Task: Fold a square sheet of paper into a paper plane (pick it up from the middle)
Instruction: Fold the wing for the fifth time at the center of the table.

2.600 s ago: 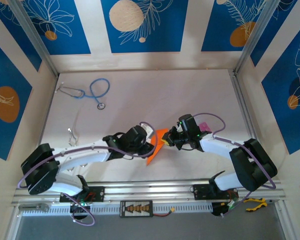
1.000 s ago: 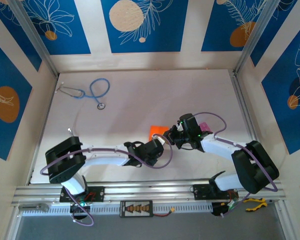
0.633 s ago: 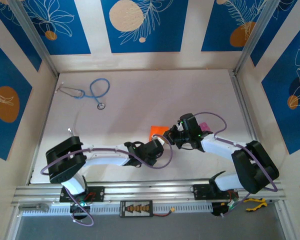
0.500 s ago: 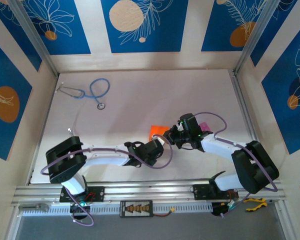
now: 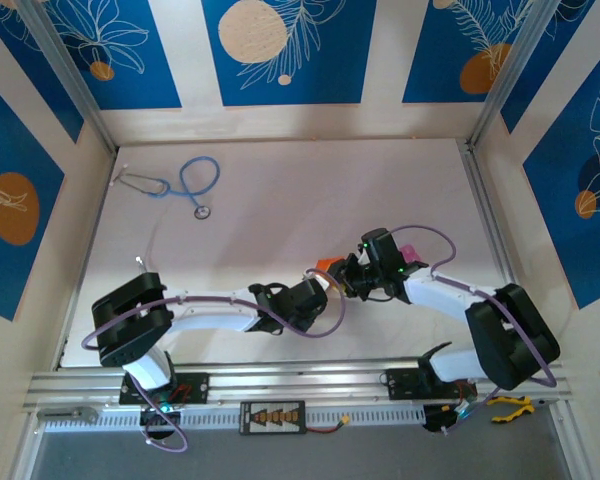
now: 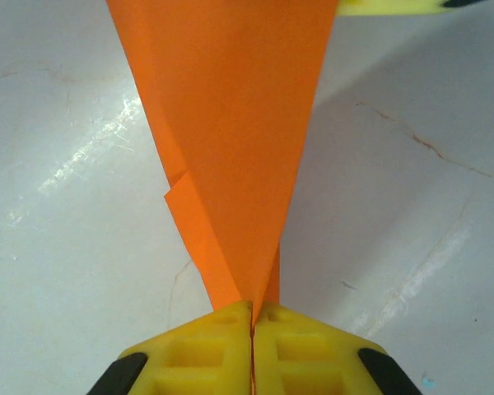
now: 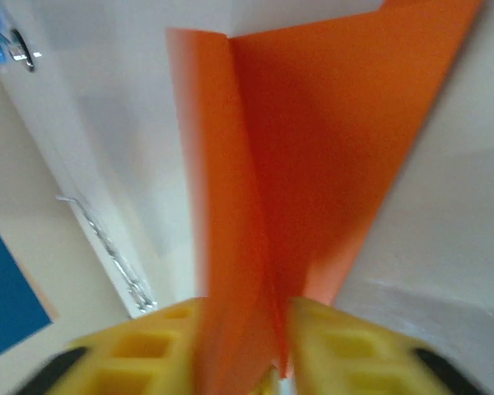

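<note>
Paper plane (image 6: 230, 123) is pinched at its narrow end by the left gripper (image 6: 252, 311). The yellow fingers (image 6: 189, 350) are pressed flat together, with the orange edge trapped in the seam between them.

From the left wrist, the paper is seen widening away from the fingers as a long pointed wedge over the pale desk (image 6: 58, 247). One layer is stepped out along its left side.

From the right wrist, in a blurred picture, a deep central crease is shown with two flaps spreading from it. The right gripper (image 7: 243, 311) is seen with its fingers (image 7: 337, 339) standing apart and the fold running between them. A sliver of yellow finger is also glimpsed past the far edge of the paper, at the top right of the left wrist's picture.

From above, just a small patch of orange is made out where the two wrists meet, toward the near side of the desk.

Counted up: two arms, two grippers, one paper plane. One blue stethoscope (image 5: 192, 183) is noted at the far left, and one small pink thing (image 5: 410, 247) beside the right wrist.

The paper is plain, bright orange and unmarked.
</note>
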Controlling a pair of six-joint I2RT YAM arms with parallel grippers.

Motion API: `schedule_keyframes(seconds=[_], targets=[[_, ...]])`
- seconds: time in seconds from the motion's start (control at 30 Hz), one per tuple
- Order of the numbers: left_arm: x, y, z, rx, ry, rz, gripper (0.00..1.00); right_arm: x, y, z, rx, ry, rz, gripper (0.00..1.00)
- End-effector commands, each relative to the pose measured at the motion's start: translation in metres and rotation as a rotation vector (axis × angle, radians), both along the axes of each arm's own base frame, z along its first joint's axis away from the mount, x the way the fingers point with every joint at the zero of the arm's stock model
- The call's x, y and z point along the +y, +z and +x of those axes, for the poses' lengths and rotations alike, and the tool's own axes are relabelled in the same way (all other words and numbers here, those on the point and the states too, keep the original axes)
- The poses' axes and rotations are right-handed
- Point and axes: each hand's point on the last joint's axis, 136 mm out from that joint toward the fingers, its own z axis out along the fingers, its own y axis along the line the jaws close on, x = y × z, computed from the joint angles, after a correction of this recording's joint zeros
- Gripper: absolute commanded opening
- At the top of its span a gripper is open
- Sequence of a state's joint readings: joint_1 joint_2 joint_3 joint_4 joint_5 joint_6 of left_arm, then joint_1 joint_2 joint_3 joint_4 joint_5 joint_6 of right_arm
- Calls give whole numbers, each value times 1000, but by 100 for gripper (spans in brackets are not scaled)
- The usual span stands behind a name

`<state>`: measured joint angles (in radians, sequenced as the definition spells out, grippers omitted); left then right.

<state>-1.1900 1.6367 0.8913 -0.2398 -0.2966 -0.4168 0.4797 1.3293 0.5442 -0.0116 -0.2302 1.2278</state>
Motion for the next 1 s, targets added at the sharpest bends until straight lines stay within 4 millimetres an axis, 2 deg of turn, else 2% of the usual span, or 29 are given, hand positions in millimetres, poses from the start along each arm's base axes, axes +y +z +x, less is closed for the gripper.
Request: schedule_keyframes(seconds=[0.0,0.2,0.33,0.8,0.97], targets=[[-6,-5,-4,27,6,-27,7,-17,6,-4,-20,3,-57,38],[-14,-12,-9,111,-2,-96,7,-41,14,-6,-50,-31,-78,43],[-23,-17,-12,182,-19,-157,7,-48,17,-9,-59,-30,-74,43],[-51,-26,-17,495,-40,-483,6,-38,10,-24,-74,80,-6,36],[-58,-28,-16,573,-17,-553,4,-32,9,-25,-84,128,16,22]])
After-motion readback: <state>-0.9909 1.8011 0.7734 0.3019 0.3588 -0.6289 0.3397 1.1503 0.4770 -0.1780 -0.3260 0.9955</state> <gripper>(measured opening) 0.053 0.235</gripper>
